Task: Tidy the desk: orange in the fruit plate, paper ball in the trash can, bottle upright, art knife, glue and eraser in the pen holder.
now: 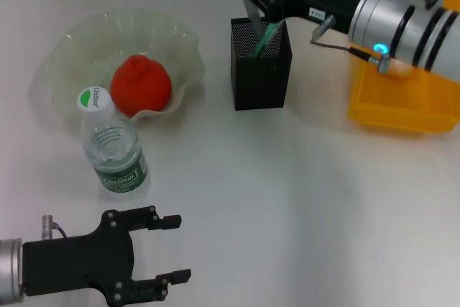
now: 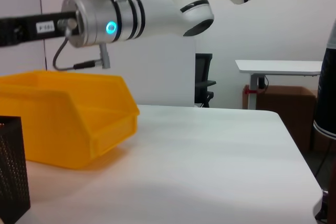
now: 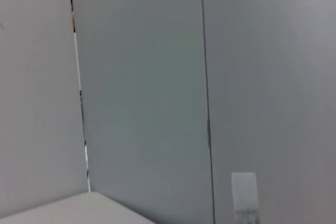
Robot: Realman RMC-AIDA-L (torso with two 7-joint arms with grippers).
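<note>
**Dropping the knife into the pen holder**

The right end effector (image 1: 260, 1) hovers directly over the pen holder (image 1: 261, 65), pinching a grey art knife (image 1: 263, 38) whose lower end is already inside the mesh. Best to release only once the knife hangs centred within the rim, then lift straight up. The left end effector (image 1: 167, 248), fingers spread, idles well in front of the holder, past the bottle (image 1: 112, 150).
</note>
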